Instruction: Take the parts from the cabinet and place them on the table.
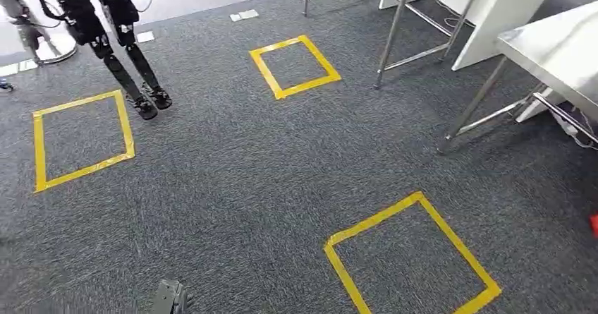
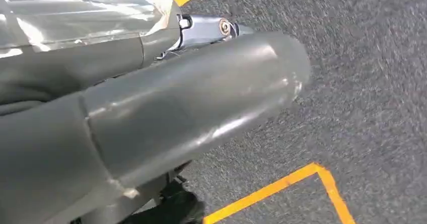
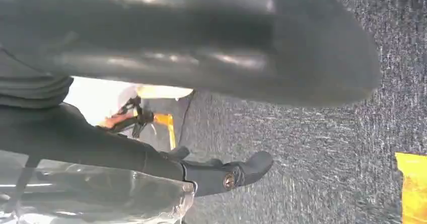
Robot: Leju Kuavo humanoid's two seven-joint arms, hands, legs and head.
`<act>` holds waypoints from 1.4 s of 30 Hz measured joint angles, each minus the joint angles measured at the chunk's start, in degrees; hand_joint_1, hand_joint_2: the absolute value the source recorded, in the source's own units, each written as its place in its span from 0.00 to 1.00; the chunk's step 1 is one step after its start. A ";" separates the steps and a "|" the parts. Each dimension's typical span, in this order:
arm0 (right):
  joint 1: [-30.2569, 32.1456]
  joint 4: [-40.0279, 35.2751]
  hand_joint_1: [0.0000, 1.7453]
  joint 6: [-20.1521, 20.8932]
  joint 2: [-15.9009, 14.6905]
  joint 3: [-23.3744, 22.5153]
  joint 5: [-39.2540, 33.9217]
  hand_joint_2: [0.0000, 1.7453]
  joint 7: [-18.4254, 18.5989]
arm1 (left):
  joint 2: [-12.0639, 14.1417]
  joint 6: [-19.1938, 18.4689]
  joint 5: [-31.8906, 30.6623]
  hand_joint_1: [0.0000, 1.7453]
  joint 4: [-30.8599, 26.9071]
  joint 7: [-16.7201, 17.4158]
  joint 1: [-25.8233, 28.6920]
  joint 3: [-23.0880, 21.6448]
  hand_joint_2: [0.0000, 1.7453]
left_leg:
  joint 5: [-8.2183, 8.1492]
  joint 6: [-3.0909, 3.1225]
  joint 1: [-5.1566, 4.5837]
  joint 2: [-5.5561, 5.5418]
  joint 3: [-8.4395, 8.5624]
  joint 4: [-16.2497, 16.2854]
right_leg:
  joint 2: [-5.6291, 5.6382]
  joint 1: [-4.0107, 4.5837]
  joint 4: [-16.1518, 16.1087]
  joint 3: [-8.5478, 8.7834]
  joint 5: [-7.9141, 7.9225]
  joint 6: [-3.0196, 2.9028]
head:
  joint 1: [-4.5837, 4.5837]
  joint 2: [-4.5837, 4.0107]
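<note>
In the head view I look down on grey carpet. A steel table (image 1: 553,42) stands at the far right. The tip of my left hand (image 1: 169,298) shows at the bottom edge. In the left wrist view my left hand (image 2: 166,108) hangs over the carpet, its thick grey thumb across the picture and a silver finger (image 2: 216,27) behind it. Crinkled clear film (image 2: 75,10) lies by the fingers. In the right wrist view my right hand (image 3: 191,48) is a dark blur, with one dark finger (image 3: 236,173) over more clear film (image 3: 105,196). I cannot tell whether either hand holds a part.
Yellow tape squares mark the carpet: one ahead (image 1: 295,65), one at the left (image 1: 81,139), one near right (image 1: 412,254). Another robot's dark legs (image 1: 130,60) stand at the far left. A second steel frame (image 1: 416,25) and a white panel (image 1: 497,14) stand at the back right.
</note>
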 joint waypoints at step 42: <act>0.44 0.09 0.00 -0.09 -0.39 -0.04 2.08 0.00 -0.57 | -16.94 8.64 1.17 0.00 -25.38 -6.95 15.50 22.05 0.00 | -7.48 -2.68 -0.43 -0.49 -8.11 15.05 | -0.64 0.75 -10.54 4.45 5.72 -1.69 | -0.26 0.00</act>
